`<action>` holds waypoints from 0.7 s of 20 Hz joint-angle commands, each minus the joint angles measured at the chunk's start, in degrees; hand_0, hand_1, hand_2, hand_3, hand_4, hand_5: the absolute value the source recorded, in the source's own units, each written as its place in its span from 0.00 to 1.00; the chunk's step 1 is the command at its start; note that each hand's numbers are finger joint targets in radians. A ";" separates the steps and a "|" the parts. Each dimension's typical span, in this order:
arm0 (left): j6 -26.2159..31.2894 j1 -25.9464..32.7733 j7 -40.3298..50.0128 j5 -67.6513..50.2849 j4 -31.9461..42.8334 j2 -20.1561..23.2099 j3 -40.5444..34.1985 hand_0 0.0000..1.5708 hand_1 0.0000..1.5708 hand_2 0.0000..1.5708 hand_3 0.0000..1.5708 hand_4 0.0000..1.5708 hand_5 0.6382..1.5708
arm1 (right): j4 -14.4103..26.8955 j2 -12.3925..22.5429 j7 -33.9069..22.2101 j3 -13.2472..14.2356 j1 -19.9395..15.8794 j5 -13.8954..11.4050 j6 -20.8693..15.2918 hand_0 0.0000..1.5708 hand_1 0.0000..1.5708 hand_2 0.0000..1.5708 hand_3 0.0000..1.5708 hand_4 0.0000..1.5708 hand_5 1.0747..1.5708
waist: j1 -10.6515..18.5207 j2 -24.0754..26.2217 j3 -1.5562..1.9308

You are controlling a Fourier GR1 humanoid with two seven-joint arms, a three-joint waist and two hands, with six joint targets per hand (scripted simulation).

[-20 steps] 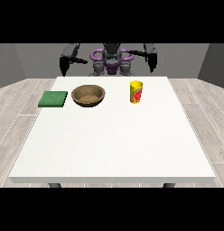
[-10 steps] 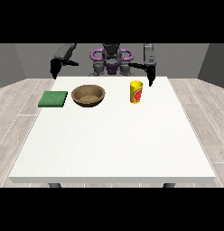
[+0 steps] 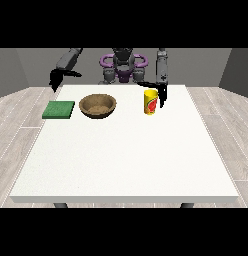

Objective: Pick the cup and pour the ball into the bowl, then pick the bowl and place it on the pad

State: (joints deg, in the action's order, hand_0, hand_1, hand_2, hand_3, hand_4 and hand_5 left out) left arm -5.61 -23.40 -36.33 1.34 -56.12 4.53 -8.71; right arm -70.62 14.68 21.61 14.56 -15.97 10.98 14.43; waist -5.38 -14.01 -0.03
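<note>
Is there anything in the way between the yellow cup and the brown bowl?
Nothing visible. The yellow cup and the brown bowl stand side by side on the white table with only bare tabletop between them. The hand at the view's right is right beside the cup, on the side away from the bowl.

My table is a large white one, and three things stand on it in a row along my edge: a green pad at the view's left, a brown bowl just beside it, and a yellow cup further towards the right.
</note>
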 commanded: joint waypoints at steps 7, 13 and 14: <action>-6.82 -6.64 -8.22 2.79 12.05 4.69 -4.01 0.79 0.79 1.00 1.00 0.30 0.86 | 1.02 2.72 0.44 1.84 -4.35 2.73 2.83 0.00 0.00 0.00 0.00 0.00 0.98 | -3.24 -4.93 0.00; -21.56 -6.22 -6.54 11.51 14.31 2.67 -0.66 0.84 0.84 1.00 1.00 0.54 0.93 | 4.51 5.85 1.30 3.44 -4.25 3.81 6.26 0.00 0.00 0.00 0.00 0.00 0.97 | -4.79 -3.90 0.05; -22.16 -7.05 -6.09 11.26 14.76 2.33 -1.04 0.85 0.85 1.00 1.00 0.55 0.93 | 5.00 8.47 1.15 4.68 -4.48 4.35 7.83 0.00 0.00 0.00 0.00 0.00 0.97 | -5.93 -4.69 0.04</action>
State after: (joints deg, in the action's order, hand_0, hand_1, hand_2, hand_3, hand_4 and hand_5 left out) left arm -22.47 -29.08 -43.53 9.88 -44.07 7.72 -10.36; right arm -67.59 19.46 22.52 17.23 -19.86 13.95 19.20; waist -9.69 -17.57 0.17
